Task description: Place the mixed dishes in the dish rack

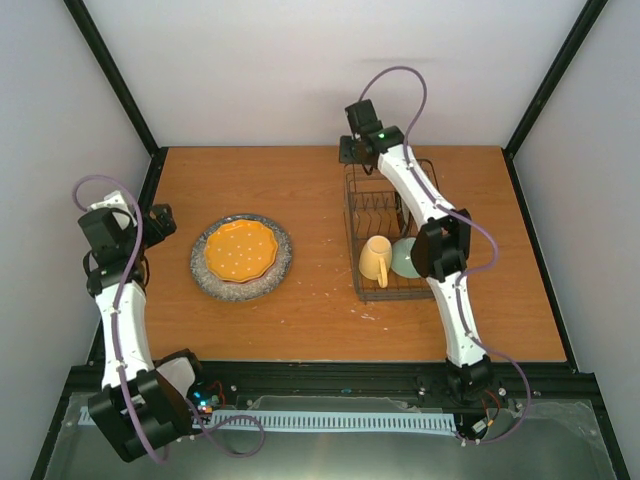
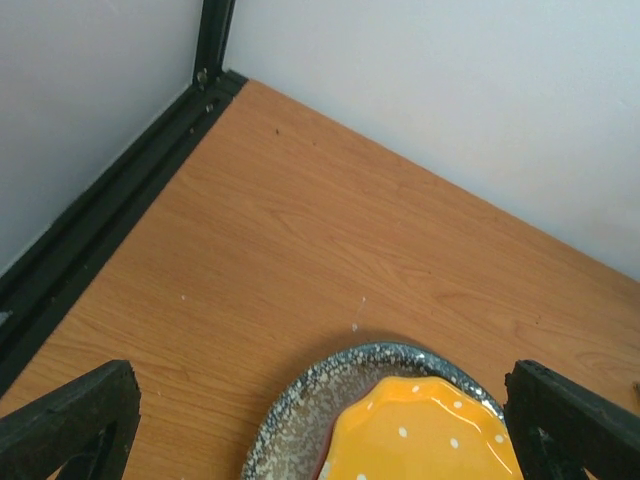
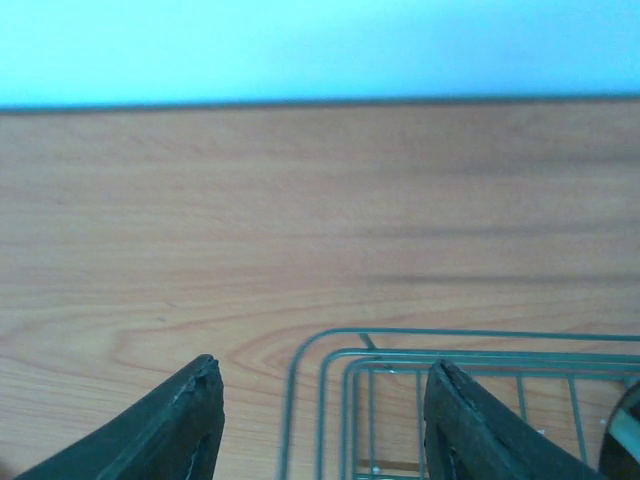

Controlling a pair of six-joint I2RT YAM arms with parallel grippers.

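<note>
Now both arms hang empty: left fingers (image 2: 80, 420) spread wide just short of the orange plate (image 2: 420, 440) stacked on a speckled plate (image 2: 290, 410) (lining up a grab, I'd judge), right fingers (image 3: 170, 425) parted over a far corner of the dish rack (image 3: 348, 420). Its yellow mug (image 1: 375, 258) sits at the near end, out of wrist view.

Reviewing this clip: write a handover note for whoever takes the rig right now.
Left hand: open, empty, left of the stacked plates.
Right hand: open, empty, over the far left corner of the dish rack.
Done: yellow mug and pale green dish are in the rack.
Left: orange dotted plate, stacked on the speckled grey plate, both on the table.
</note>
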